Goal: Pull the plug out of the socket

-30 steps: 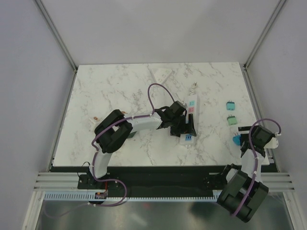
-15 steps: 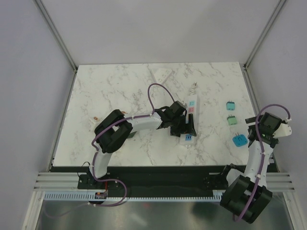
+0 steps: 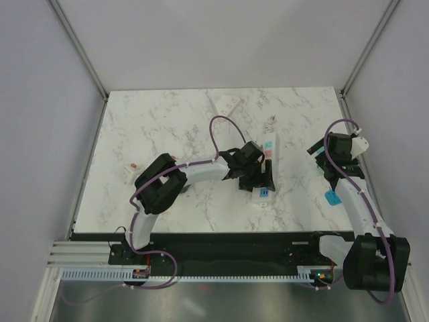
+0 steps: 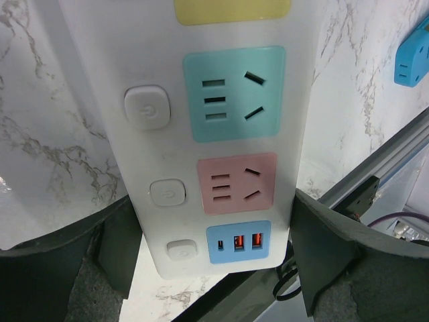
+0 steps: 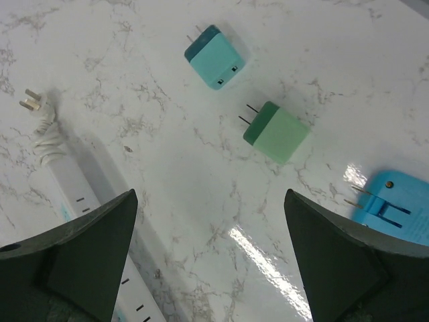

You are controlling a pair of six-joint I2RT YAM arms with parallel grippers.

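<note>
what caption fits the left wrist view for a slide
Left fingers grip the white power strip, teal socket and pink socket empty, a blue plug loose on the marble.

No word, brand or number can be read. The only signs are on the power strip [image 4: 94,60]: a faint power symbol on the upper button [image 4: 146,107] left of its aqua socket [image 4: 234,92], and another on the middle button [image 4: 167,194] left of its pink socket [image 4: 236,182]. The smallest button [image 4: 181,249], at the strip's USB end, may carry one too.
</note>
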